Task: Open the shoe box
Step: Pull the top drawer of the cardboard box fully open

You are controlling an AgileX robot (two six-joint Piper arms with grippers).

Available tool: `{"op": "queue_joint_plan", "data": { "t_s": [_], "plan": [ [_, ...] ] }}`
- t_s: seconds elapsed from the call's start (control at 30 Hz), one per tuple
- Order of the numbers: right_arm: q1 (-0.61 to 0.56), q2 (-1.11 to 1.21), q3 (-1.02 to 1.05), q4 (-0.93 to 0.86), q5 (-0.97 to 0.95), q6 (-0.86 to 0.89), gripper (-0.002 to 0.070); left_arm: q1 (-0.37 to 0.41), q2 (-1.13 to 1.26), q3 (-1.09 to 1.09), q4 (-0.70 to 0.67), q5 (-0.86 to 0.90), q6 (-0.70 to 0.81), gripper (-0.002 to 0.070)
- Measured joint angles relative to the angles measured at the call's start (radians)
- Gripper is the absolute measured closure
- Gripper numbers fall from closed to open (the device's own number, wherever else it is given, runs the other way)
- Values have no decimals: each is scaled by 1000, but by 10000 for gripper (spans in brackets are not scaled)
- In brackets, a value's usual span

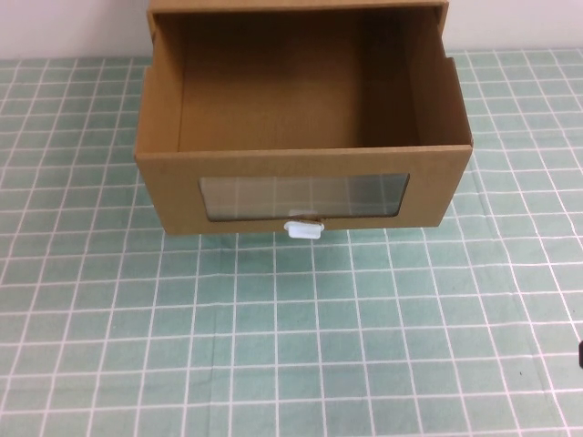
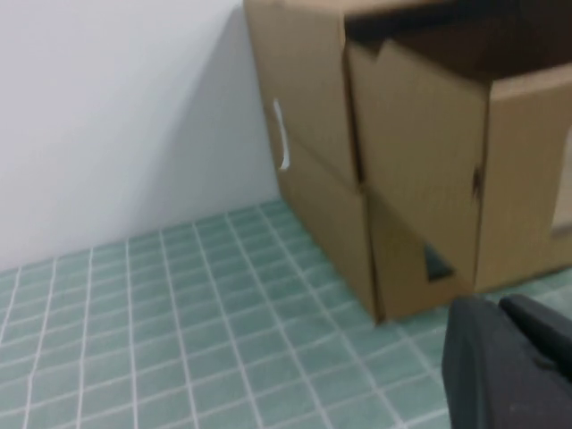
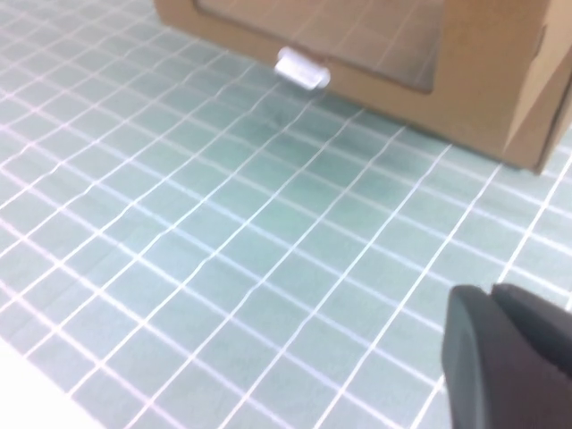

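Note:
A brown cardboard shoe box (image 1: 301, 187) stands at the back middle of the table, its drawer pulled out toward me and empty inside. The drawer front has a clear window (image 1: 303, 196) and a small white handle (image 1: 303, 228) below it. In the right wrist view the handle (image 3: 302, 70) lies well away from my right gripper (image 3: 492, 295), which is shut and holds nothing, low over the mat. My left gripper (image 2: 500, 308) is shut too, empty, well away from the box.
A green mat with a white grid (image 1: 273, 346) covers the table. A white wall (image 2: 125, 116) rises behind the box. A dark bit of the right arm (image 1: 580, 353) shows at the right edge of the high view.

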Motion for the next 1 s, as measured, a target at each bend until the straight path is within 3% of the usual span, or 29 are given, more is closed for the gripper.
{"op": "queue_joint_plan", "data": {
  "t_s": [0.2,0.47,1.0],
  "plan": [
    [0,0,0,0,44,-2,689,0,-85,245,50,-152,-2,680],
    [0,-2,0,-2,72,-2,689,0,-178,298,96,138,-10,680],
    [0,-2,0,15,120,-2,689,0,-180,298,136,146,-10,680]
  ]
}}
